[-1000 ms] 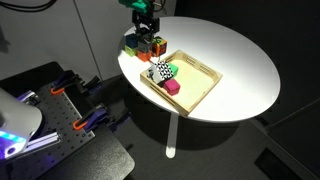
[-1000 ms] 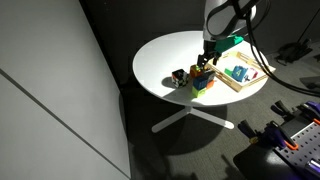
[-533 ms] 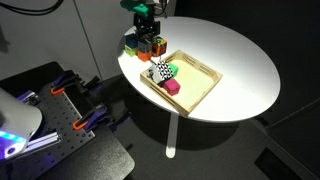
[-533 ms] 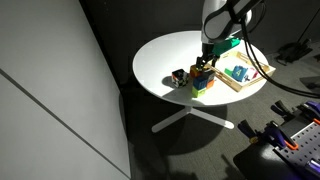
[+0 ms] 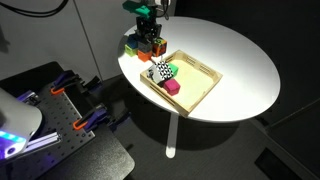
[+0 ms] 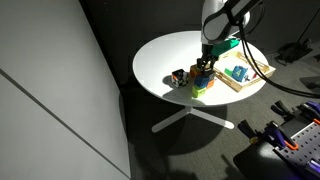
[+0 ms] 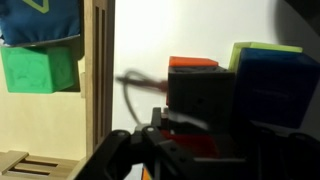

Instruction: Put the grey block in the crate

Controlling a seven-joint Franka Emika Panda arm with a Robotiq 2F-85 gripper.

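The grey block (image 7: 200,100) sits on an orange block, outside the crate (image 7: 100,90), which lies at its 9 o'clock in the wrist view. The orange block (image 7: 193,63) shows at 12 o'clock and a blue block (image 7: 270,85) just beside it at 3 o'clock. I judge this is the grasp step. Next I must close on the block alone, then lift. The claw (image 5: 149,36) hangs low over the cluster, with the arm (image 6: 222,20) reaching down steeply. The claw is still open and closing, and does not yet grip the block.

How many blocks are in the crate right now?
3 in the crate: a patterned block, a green block beside it, a pink cube nearer the camera; others may be hidden.
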